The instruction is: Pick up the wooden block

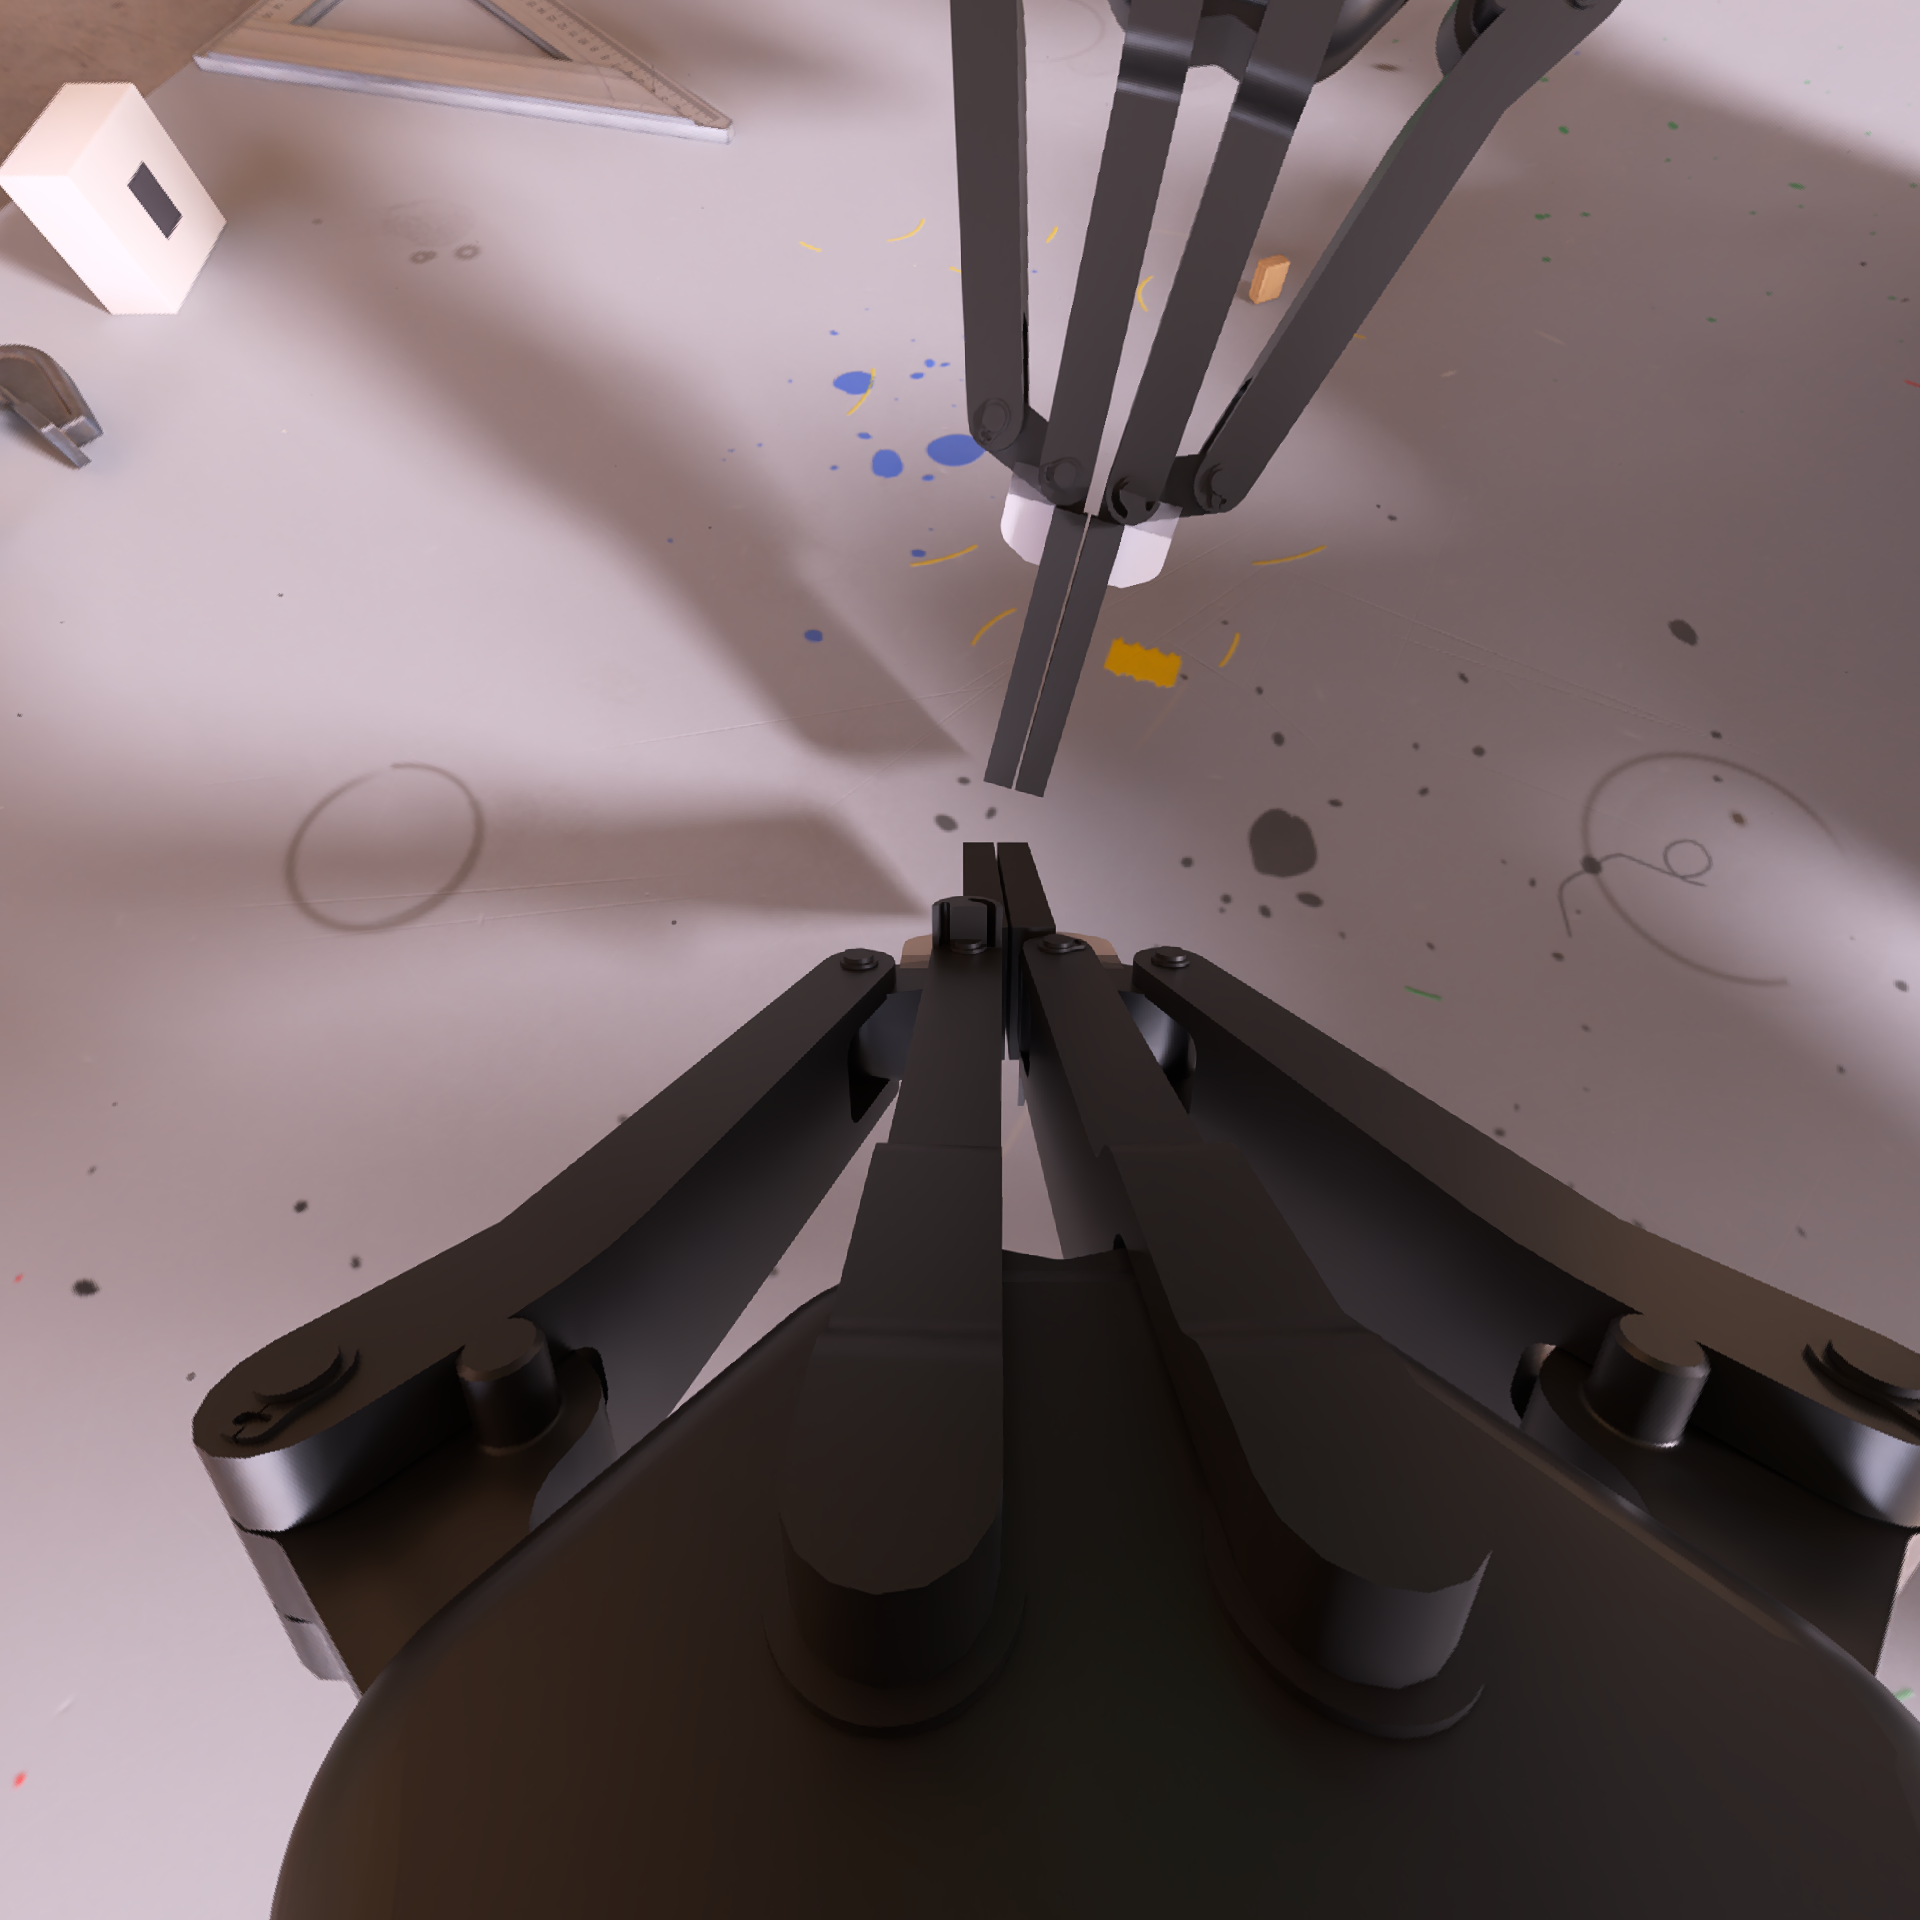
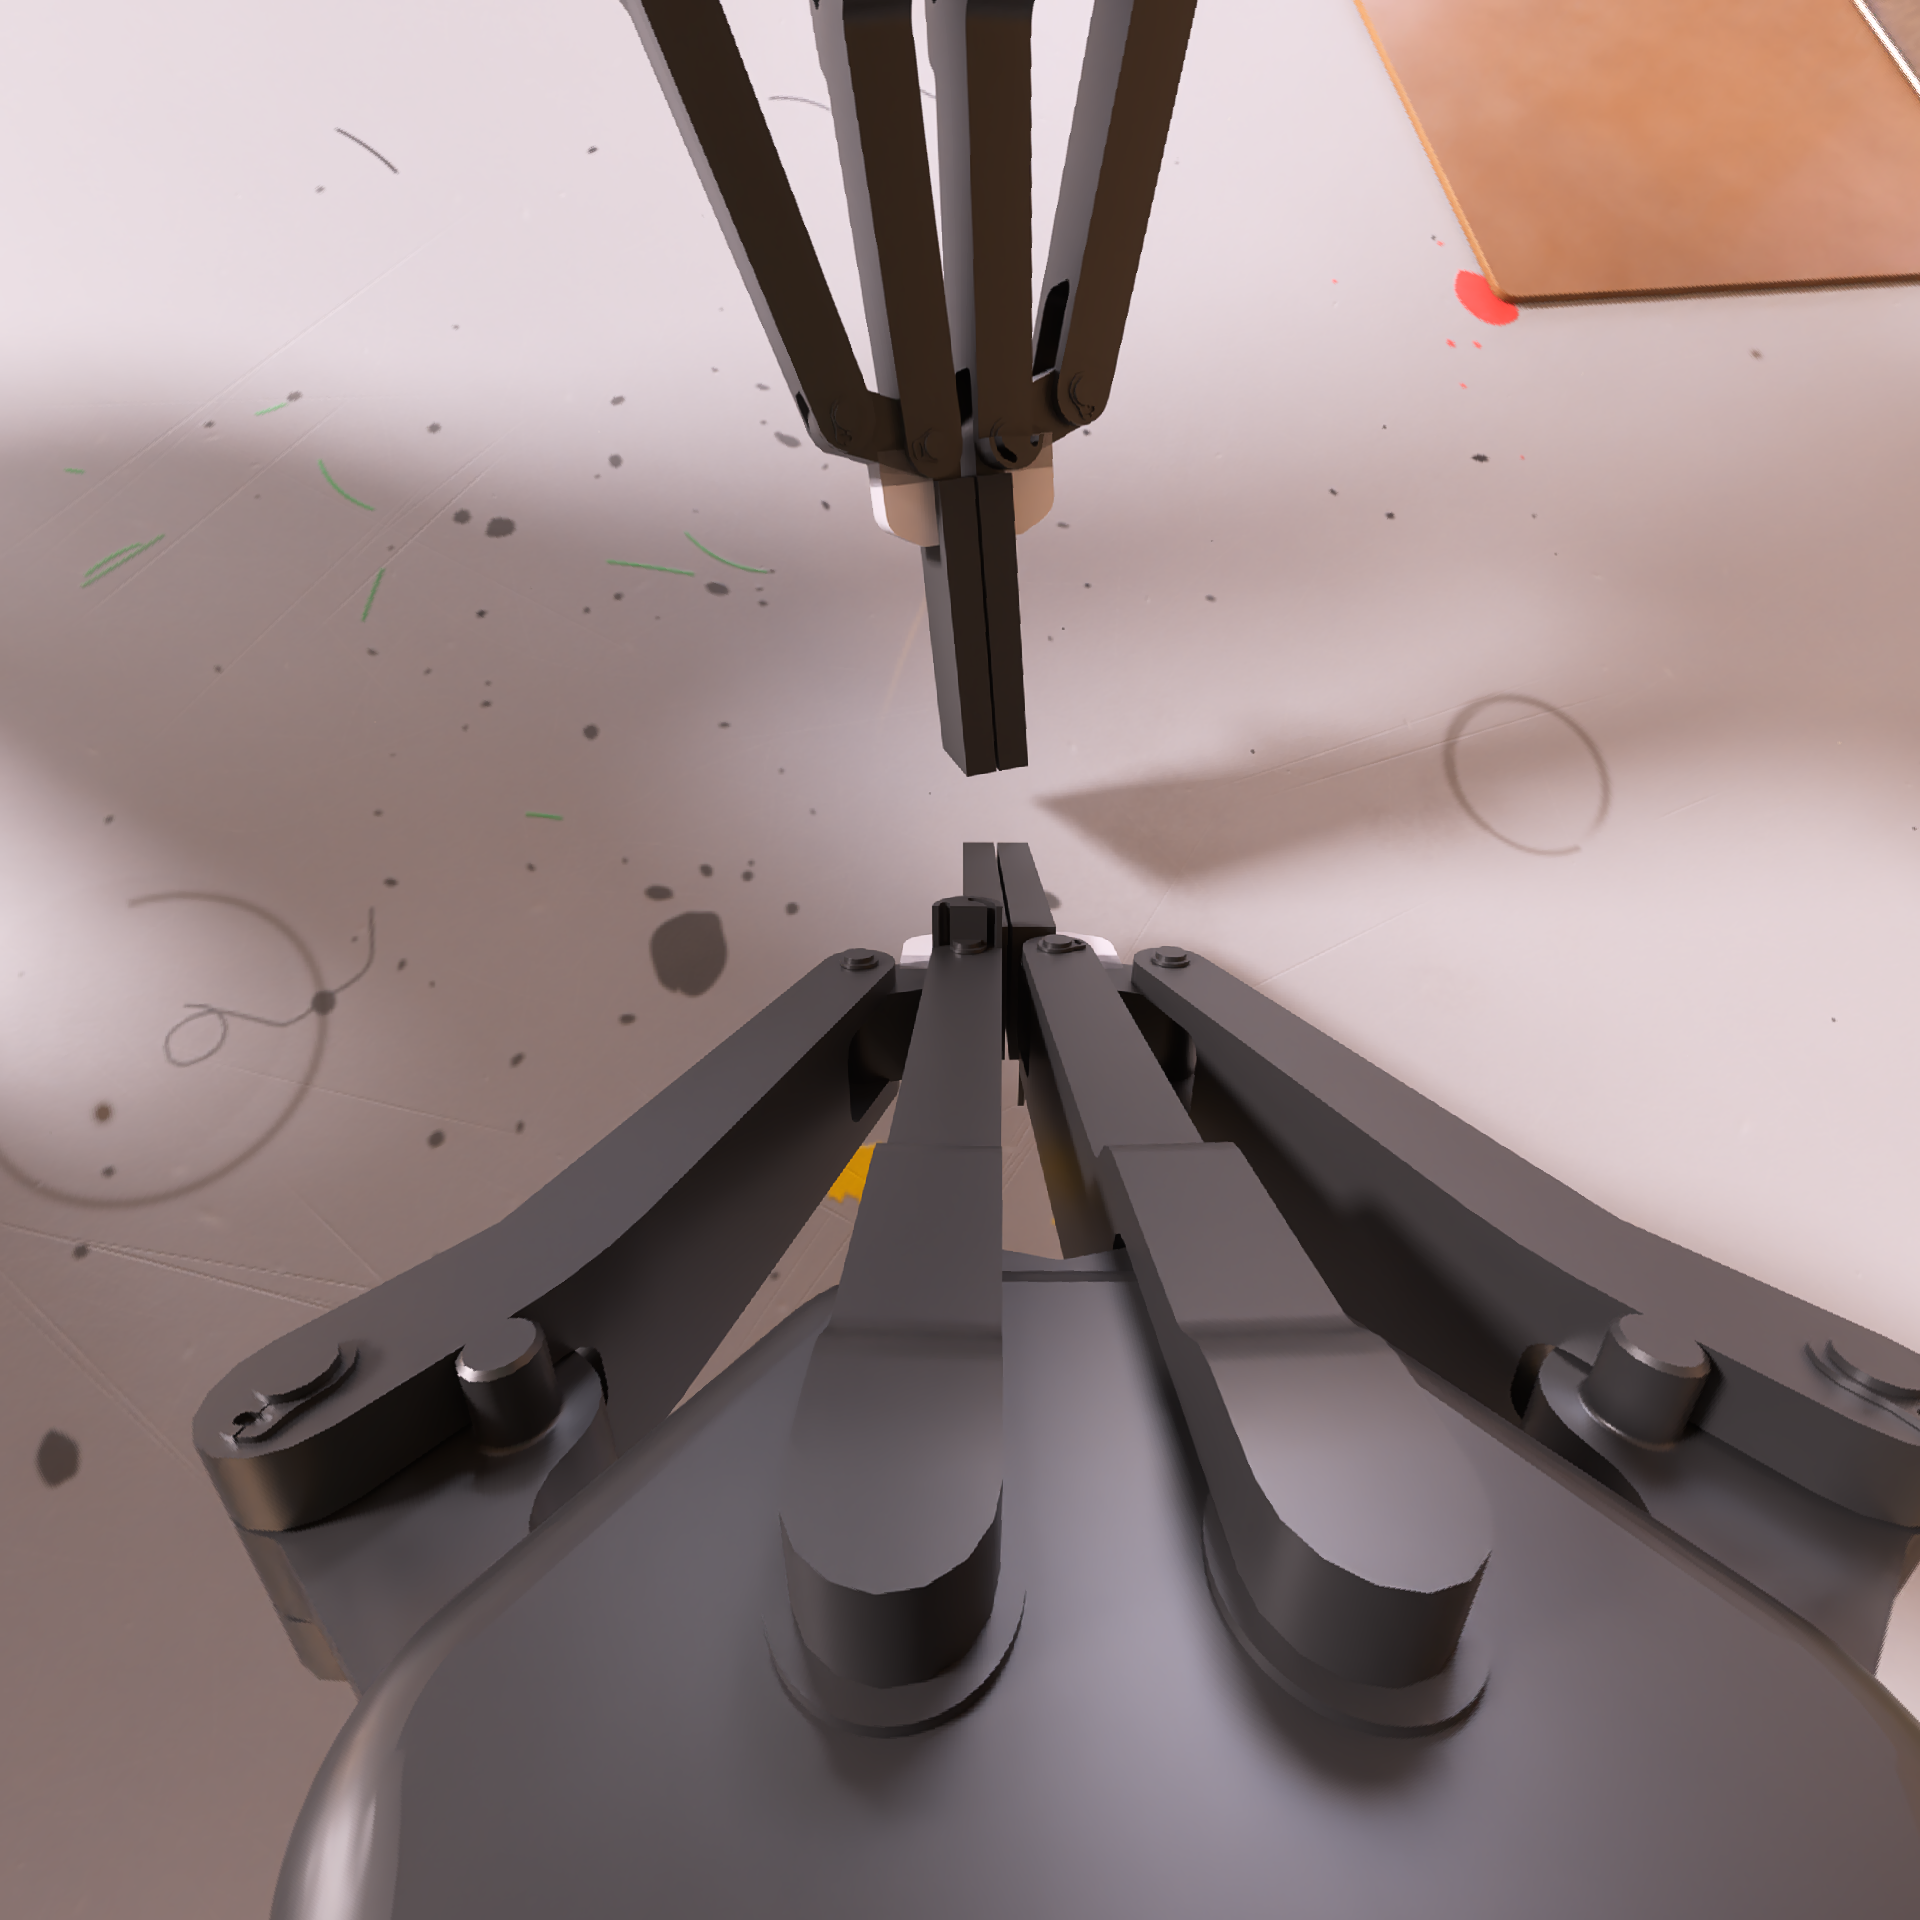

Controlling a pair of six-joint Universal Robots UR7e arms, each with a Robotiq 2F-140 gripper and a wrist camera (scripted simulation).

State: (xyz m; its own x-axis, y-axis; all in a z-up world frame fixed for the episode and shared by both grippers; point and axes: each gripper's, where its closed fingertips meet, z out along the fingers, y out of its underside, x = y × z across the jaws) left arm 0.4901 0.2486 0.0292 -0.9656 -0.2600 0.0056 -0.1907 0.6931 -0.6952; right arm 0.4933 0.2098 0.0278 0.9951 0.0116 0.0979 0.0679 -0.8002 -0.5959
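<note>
A small tan wooden block (image 1: 1270,280) lies on the pale paint-speckled table, far off in the left wrist view, partly seen between the other arm's links. My left gripper (image 1: 995,847) is shut and empty, above the table. My right gripper (image 2: 995,847) is shut and empty too. The two grippers point at each other, tips a short gap apart: the right one shows in the left wrist view (image 1: 1016,784), the left one in the right wrist view (image 2: 985,767). The block does not show in the right wrist view.
A white box (image 1: 114,197) with a dark slot and a metal set square (image 1: 468,62) lie at the far left. A grey metal piece (image 1: 47,410) sits at the left edge. A yellow notched piece (image 1: 1143,662) lies near the middle. A brown board (image 2: 1683,135) lies far right.
</note>
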